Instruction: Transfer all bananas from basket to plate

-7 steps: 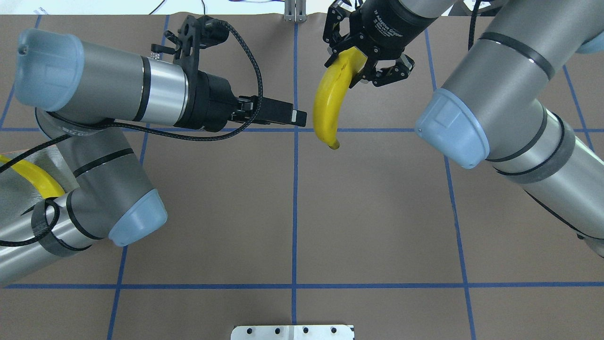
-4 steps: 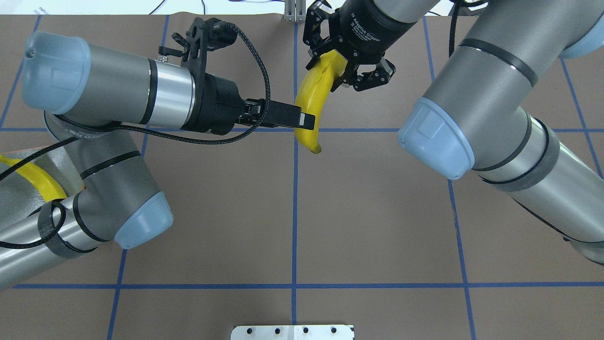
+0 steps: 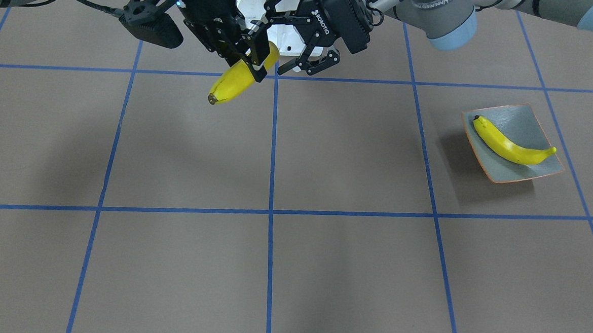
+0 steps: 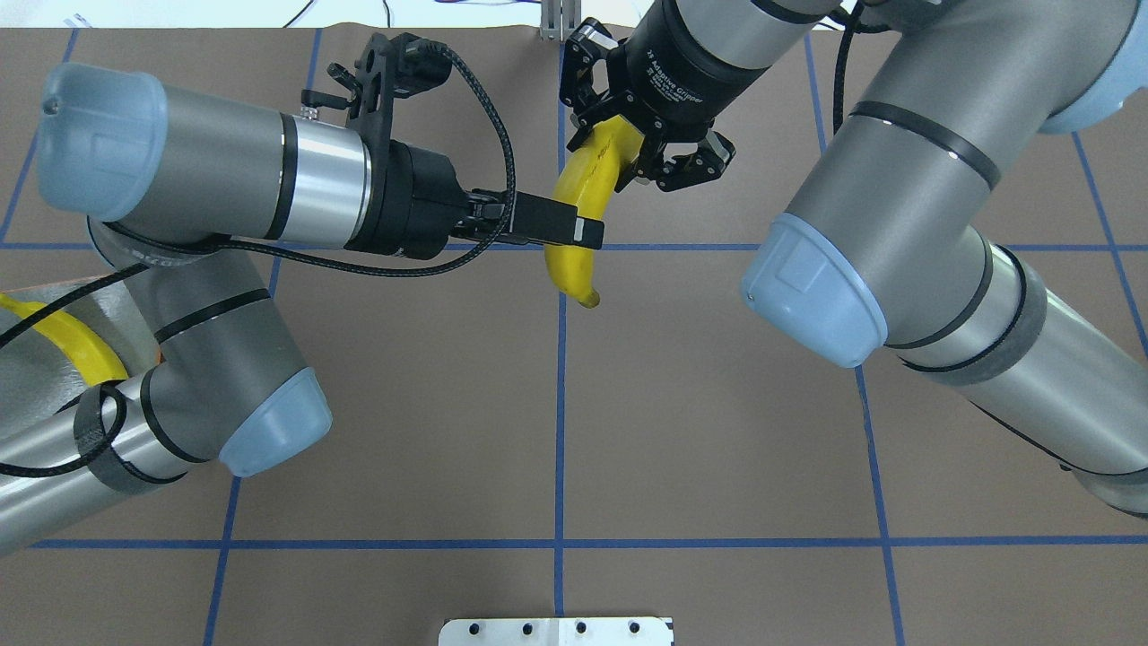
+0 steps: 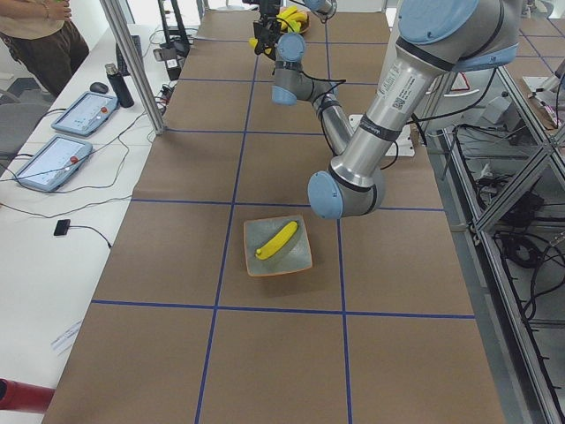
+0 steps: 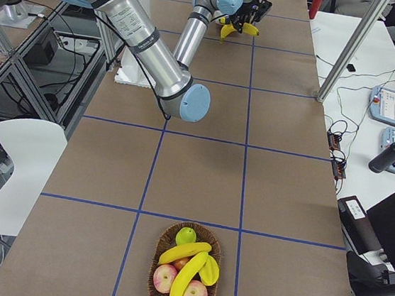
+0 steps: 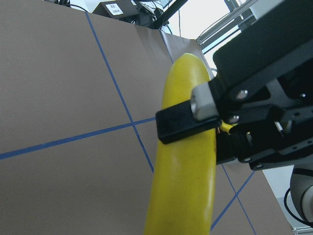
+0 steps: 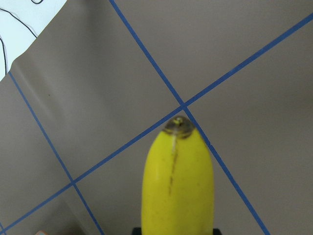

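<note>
Banana one (image 3: 512, 146) lies diagonally on the plate (image 3: 542, 123), right of centre in the front-facing view and nearest in the exterior left view. The plate sits on the desk (image 3: 327, 153). Farther along, at top centre of the overhead frame, my right hand (image 4: 619, 154) is pinching banana two (image 4: 574, 267) near its upper end, clear of the desk. My left hand (image 4: 583, 231) is spread, its fingers bracketing banana two; I cannot tell whether they touch it. Farthest off, at the bottom of the exterior right frame, the basket (image 6: 161, 238) contains the remaining bananas (image 6: 184, 279) among apples (image 6: 166, 279).
</note>
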Controlling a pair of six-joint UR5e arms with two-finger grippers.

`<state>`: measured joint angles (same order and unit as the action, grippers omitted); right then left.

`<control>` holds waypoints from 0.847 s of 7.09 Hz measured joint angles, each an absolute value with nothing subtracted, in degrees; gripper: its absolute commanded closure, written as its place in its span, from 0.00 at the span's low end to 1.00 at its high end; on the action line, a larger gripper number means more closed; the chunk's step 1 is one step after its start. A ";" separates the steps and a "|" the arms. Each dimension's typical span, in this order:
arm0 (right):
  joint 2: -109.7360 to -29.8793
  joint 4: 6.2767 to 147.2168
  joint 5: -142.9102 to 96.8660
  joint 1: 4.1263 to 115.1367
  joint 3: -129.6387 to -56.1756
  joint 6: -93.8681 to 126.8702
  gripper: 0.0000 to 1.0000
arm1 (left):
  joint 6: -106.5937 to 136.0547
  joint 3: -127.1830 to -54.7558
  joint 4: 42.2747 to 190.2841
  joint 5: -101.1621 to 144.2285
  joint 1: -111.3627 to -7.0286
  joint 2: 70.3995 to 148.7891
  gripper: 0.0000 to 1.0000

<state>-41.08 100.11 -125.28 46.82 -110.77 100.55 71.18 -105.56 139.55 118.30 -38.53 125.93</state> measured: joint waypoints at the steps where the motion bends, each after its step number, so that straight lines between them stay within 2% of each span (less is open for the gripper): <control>1: -41.06 100.11 -125.31 46.57 -110.99 100.53 1.00 | 71.19 -105.58 139.61 118.30 -38.51 126.00 0.61; 2: -41.02 100.11 -125.28 46.26 -111.21 100.47 0.84 | 71.19 -105.59 139.64 118.30 -38.50 126.09 1.00; 3: -40.96 100.06 -125.21 46.02 -111.30 100.18 0.01 | 71.19 -105.62 139.64 118.30 -38.50 126.12 1.00; 6: -40.25 99.78 -122.77 46.01 -112.16 97.55 0.00 | 71.19 -105.62 139.58 118.38 -38.54 125.99 1.00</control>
<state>-40.25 99.78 -122.77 46.01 -112.16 97.55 71.19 -105.62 139.58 118.38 -38.54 125.99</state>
